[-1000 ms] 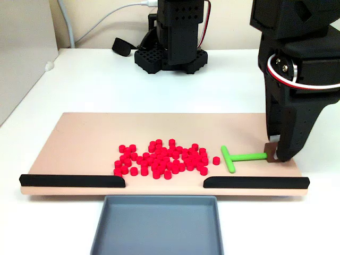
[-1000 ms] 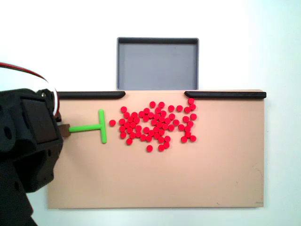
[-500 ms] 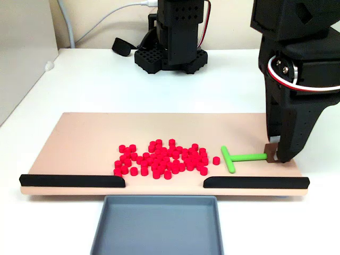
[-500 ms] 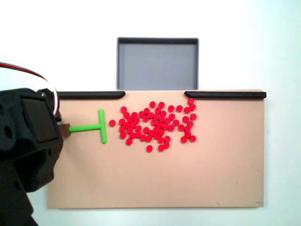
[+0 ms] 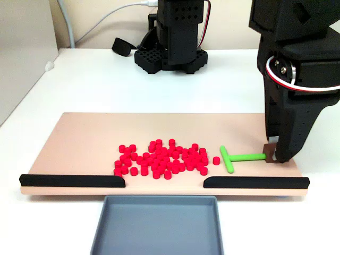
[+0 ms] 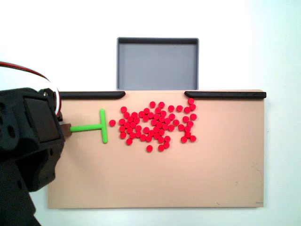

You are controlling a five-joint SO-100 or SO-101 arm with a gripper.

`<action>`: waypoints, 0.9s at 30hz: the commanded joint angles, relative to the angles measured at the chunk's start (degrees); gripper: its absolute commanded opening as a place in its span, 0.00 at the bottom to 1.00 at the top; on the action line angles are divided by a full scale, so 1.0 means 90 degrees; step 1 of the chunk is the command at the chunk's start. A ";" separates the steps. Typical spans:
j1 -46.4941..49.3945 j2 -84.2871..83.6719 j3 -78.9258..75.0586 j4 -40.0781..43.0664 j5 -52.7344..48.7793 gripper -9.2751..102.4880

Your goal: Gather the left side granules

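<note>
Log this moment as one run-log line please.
gripper: shut on green T-shaped plastic pusher stem | bright red cylindrical granules: clustered mid-board, untouched | grey tray: empty

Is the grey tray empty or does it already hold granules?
Empty: the grey tray shows bare floor, and the granules all lie on the board.

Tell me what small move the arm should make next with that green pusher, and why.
Probably slide the green T-shaped pusher a little further toward the red granules. The hand grips the stick's end, and in the fixed view from above the crossbar sits just short of one stray granule, apart from the main pile on the tan board. A short push should nudge it in.
</note>
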 commanded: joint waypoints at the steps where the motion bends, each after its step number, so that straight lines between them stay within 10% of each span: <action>1: 0.0107 0.0039 -0.0137 0.0029 -0.0029 0.08; 27: 0.0391 0.0088 -0.0049 0.0029 -0.0078 0.08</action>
